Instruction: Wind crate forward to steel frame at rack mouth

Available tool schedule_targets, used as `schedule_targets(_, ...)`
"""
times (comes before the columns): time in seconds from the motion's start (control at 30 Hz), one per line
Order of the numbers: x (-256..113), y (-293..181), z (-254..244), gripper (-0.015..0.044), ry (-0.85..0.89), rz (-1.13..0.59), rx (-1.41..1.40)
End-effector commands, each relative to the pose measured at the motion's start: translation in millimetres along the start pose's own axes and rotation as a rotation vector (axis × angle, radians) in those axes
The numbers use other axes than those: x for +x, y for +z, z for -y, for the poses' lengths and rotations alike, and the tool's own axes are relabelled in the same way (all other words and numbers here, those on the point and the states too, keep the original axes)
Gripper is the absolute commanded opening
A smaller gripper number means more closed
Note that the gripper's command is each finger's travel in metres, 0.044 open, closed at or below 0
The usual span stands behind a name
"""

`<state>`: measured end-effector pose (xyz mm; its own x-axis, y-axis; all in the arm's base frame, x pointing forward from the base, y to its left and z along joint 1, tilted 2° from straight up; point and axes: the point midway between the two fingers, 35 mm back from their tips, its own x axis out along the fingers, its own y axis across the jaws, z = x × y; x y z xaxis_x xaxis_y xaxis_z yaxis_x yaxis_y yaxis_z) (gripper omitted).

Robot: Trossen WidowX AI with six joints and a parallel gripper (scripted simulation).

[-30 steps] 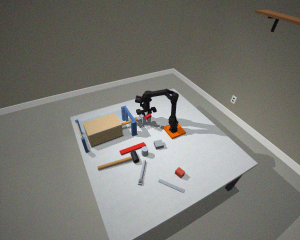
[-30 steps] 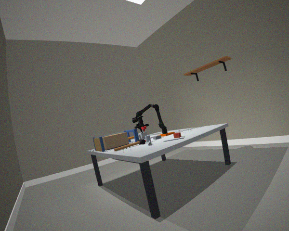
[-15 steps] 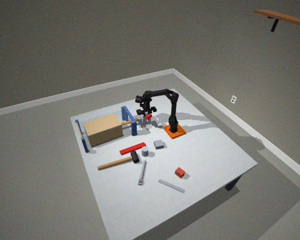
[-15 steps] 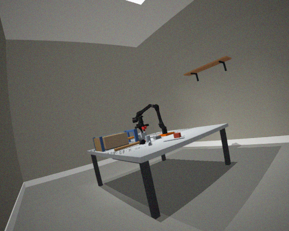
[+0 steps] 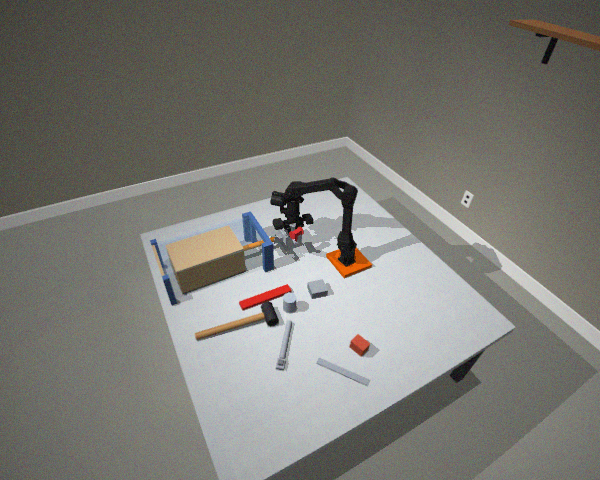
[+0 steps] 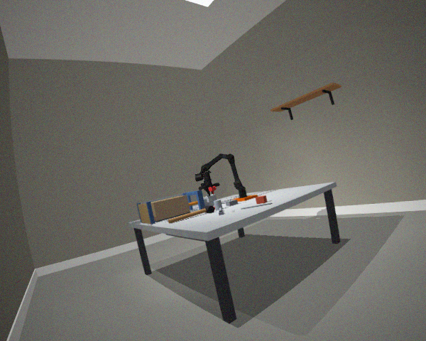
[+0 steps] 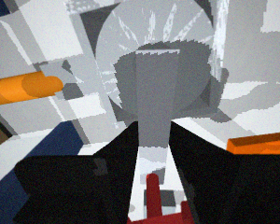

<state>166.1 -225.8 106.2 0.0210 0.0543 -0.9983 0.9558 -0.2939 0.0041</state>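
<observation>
My gripper [image 5: 292,228] [image 7: 152,125] is shut on the winch handle, whose grey bar [image 7: 158,93] stands between the fingers. Its red part [image 5: 296,234] [image 6: 211,189] [image 7: 152,198] shows beside them. The bar's end is over the round top of the winch [image 7: 117,28] [image 6: 209,200]; the hole is hidden, so I cannot tell whether the key is in it. The tan crate [image 5: 204,248] [image 6: 171,207] sits flat in the cubby, with a gap before the blue frame [image 5: 267,256] [image 6: 201,200] [image 7: 51,149]. An orange strap [image 5: 253,244] [image 7: 23,87] runs from the crate towards the winch.
A red bar [image 5: 264,297], a mallet [image 5: 230,326], a grey cylinder [image 5: 289,302], a grey block [image 5: 317,288], a wrench [image 5: 286,341], a steel strip [image 5: 342,371] and a red block [image 5: 359,344] lie on the bench. The arm's orange base [image 5: 362,266] is beyond the winch.
</observation>
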Motion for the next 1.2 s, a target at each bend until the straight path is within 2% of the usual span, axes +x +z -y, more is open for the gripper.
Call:
schedule_targets(0.0, 4.0, 0.5, -1.7, 0.0000, -0.004, -0.003, 0.030)
schedule_targets(1.17, 4.0, 0.4, -4.3, 0.0000, 0.003, -0.003, 0.098)
